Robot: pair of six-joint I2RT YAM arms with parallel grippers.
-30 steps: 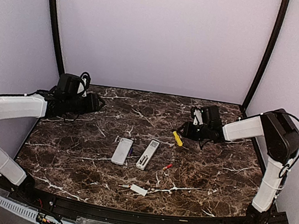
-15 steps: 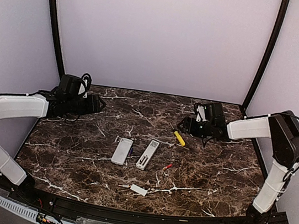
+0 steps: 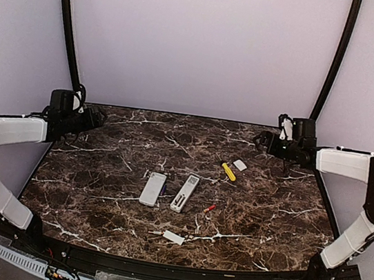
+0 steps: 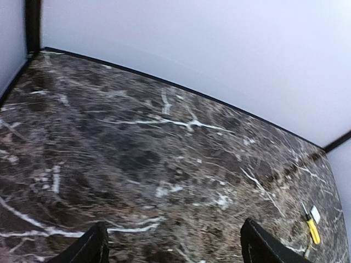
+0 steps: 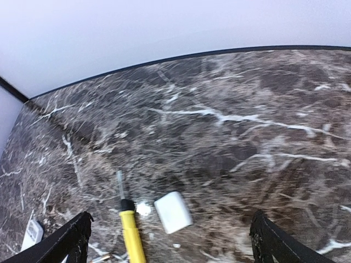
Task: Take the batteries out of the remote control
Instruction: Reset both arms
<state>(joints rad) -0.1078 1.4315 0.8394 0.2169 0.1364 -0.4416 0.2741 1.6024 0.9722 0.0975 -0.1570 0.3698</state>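
Observation:
Two white remotes (image 3: 153, 189) (image 3: 185, 193) lie side by side mid-table; the right one shows a dark slot along its back. One small red battery (image 3: 210, 208) rests on the marble just right of them. My left gripper (image 3: 98, 115) hovers at the far left corner, open and empty, its fingertips (image 4: 90, 249) wide apart over bare marble. My right gripper (image 3: 261, 138) is at the far right, also open and empty, its fingers (image 5: 71, 241) spread above a flat white cover (image 5: 173, 212) and a yellow-handled screwdriver (image 5: 131, 235).
The screwdriver (image 3: 226, 171) and the white cover (image 3: 240, 165) lie right of centre. Another white cover (image 3: 174, 237) sits near the front edge. Black frame posts stand at both back corners, with pale walls all round.
Both arms have drawn back toward the far corners. The right gripper has opened wide, and a white cover now lies beside the screwdriver. The left gripper has opened further.

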